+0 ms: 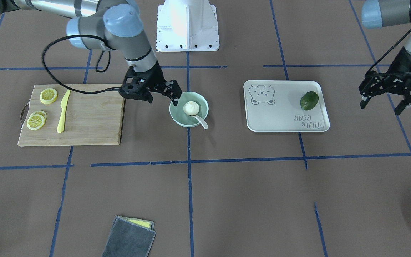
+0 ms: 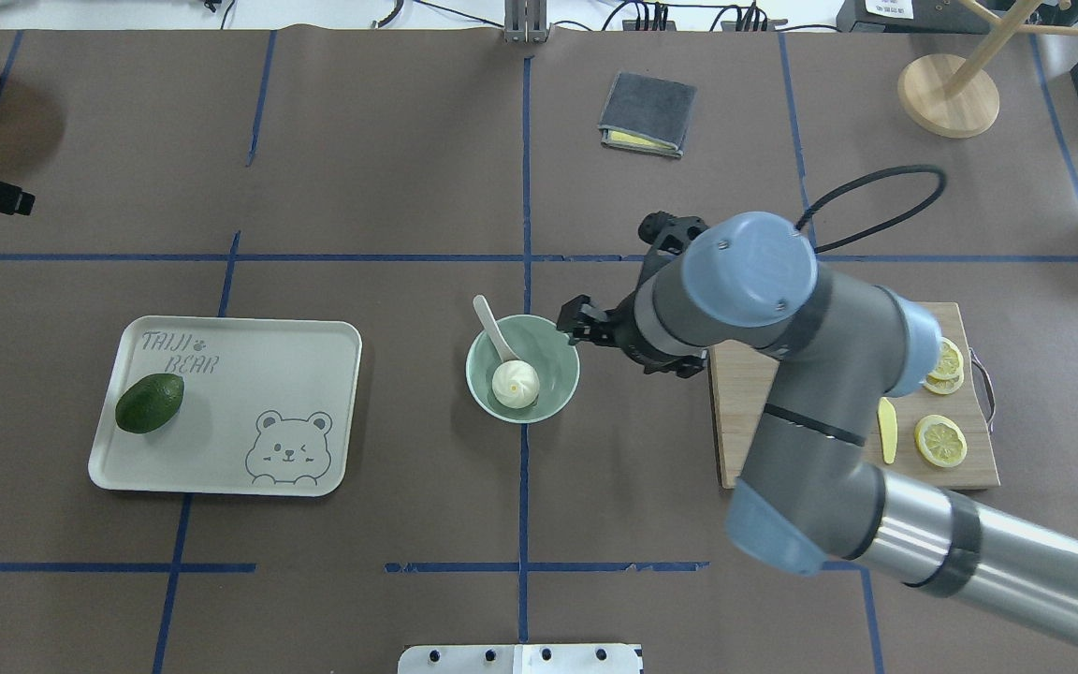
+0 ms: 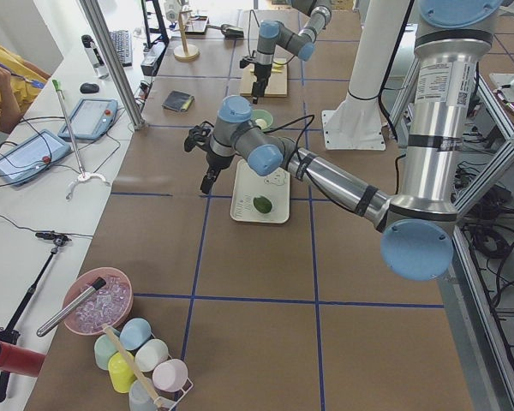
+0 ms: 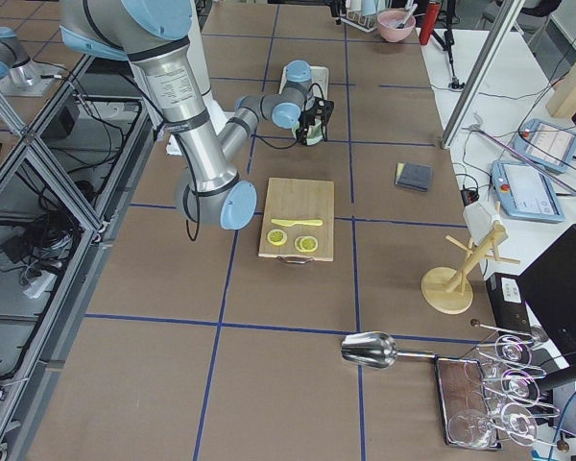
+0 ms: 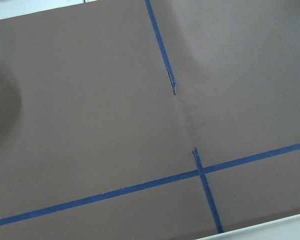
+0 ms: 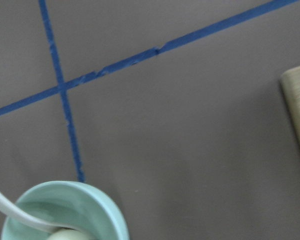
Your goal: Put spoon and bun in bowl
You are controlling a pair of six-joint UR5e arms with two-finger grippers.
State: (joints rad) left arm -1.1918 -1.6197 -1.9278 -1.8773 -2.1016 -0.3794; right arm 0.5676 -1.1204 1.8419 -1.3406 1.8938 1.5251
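The bun (image 1: 191, 107) sits inside the bowl (image 1: 174, 115), pleated top up, a little off centre. The spoon (image 1: 200, 120) is in the bowl too: its lower end lies by the bun, while the other end leans on the rim and pokes out past it on the side away from the robot. The bowl stands upright on the tabletop (image 1: 244, 196), on a blue tape line near the middle. The right tool (image 1: 162, 96) hangs over the bowl's edge on the cutting-board side, its fingers spread wide and holding nothing; one finger (image 1: 175, 97) is above the rim and the other is out toward the board. The wooden cutting board (image 1: 91, 121) lies near the bowl on that side, carrying lemon slices (image 1: 48, 95) and a yellow knife (image 1: 62, 110). On the bowl's other side, apart from it, lies a beige bear-print tray (image 1: 280, 121) with a dark green avocado (image 1: 309, 100) on it. Beyond the tray, well apart from the bowl, the left tool (image 1: 382, 105) hangs above the tabletop, also spread wide and empty. A folded grey cloth (image 1: 130, 237) lies near the tabletop's operator-side edge.
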